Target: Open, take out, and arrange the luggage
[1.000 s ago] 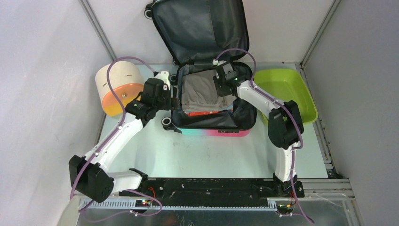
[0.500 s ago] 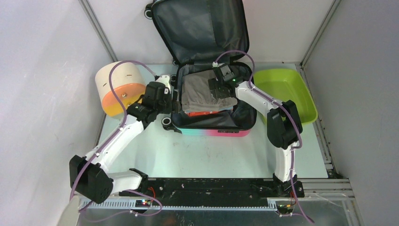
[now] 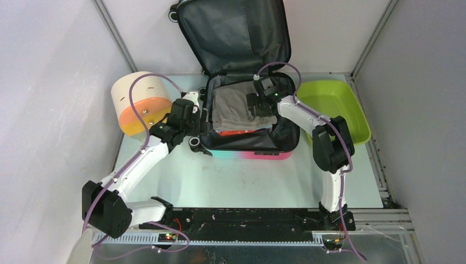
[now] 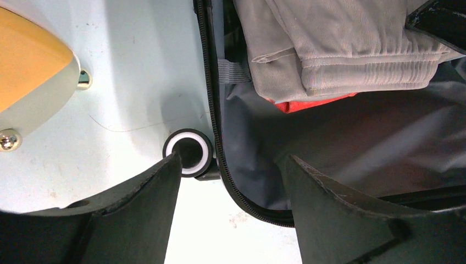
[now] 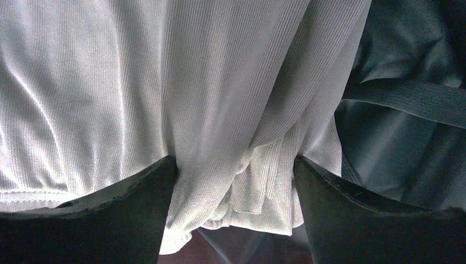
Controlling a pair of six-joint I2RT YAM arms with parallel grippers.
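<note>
The luggage (image 3: 250, 147) lies open on the table, its lid (image 3: 231, 33) standing up at the back against the wall. Folded grey clothes (image 3: 233, 107) fill the lower shell, with a red item (image 3: 237, 132) under them. My right gripper (image 3: 254, 108) hovers open over the clothes; in the right wrist view ribbed grey cloth (image 5: 165, 82) bunches between the spread fingers of the gripper (image 5: 235, 165). My left gripper (image 4: 231, 165) is open and straddles the luggage's left zipper rim (image 4: 211, 110), beside a black wheel (image 4: 188, 152), without touching it.
A cream-and-orange cylinder (image 3: 140, 102) lies on its side left of the luggage, close to my left arm. A lime-green tub (image 3: 332, 110) stands to the right. A grey strap (image 5: 406, 102) crosses the dark lining. Walls close in the table on three sides.
My right gripper has opened wide and shifted slightly toward the near side over the grey clothes. The left gripper has come down a little at the rim.
</note>
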